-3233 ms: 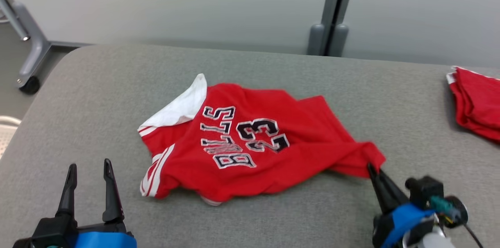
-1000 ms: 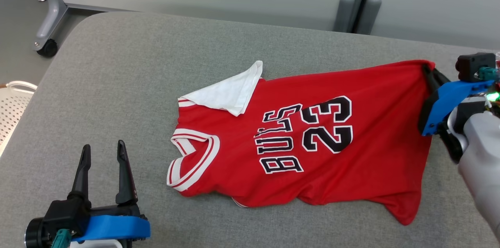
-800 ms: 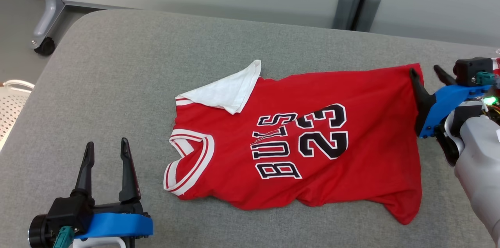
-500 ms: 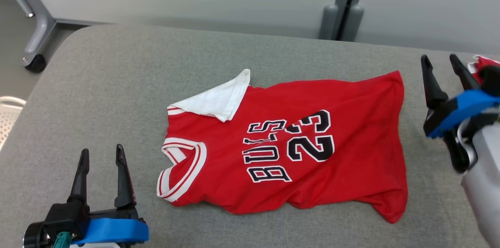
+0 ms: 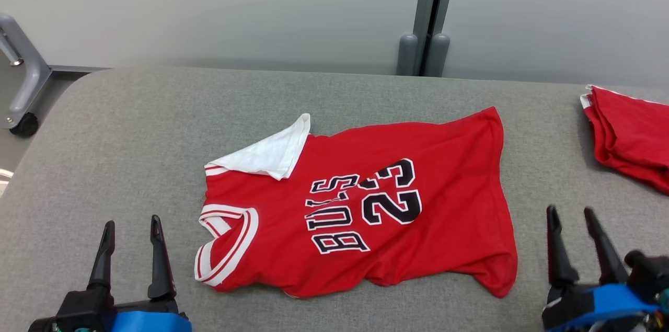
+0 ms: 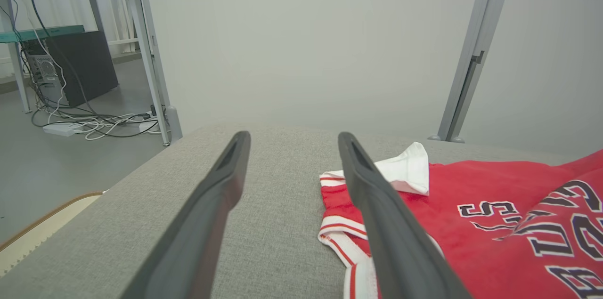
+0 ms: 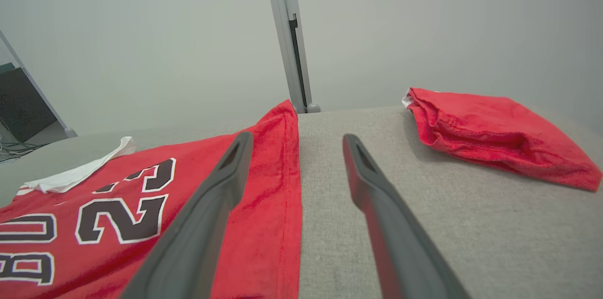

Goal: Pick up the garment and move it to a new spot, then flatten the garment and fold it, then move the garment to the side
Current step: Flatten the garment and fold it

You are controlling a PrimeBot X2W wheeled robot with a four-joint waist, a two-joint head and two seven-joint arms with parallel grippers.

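the red jersey (image 5: 397,206) lies partly spread mid-cushion (image 5: 130,128), one shoulder flipped white. left gripper (image 5: 130,253) and right gripper (image 5: 577,240) flank it, jaws apart, empty, seemingly poised for flattening.

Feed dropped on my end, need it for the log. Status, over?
Left pincer and right pincer open, empty. Jersey spread on grey pad, white corner flipped over, not yet folded. Bunched red cloth far right, apart from it.
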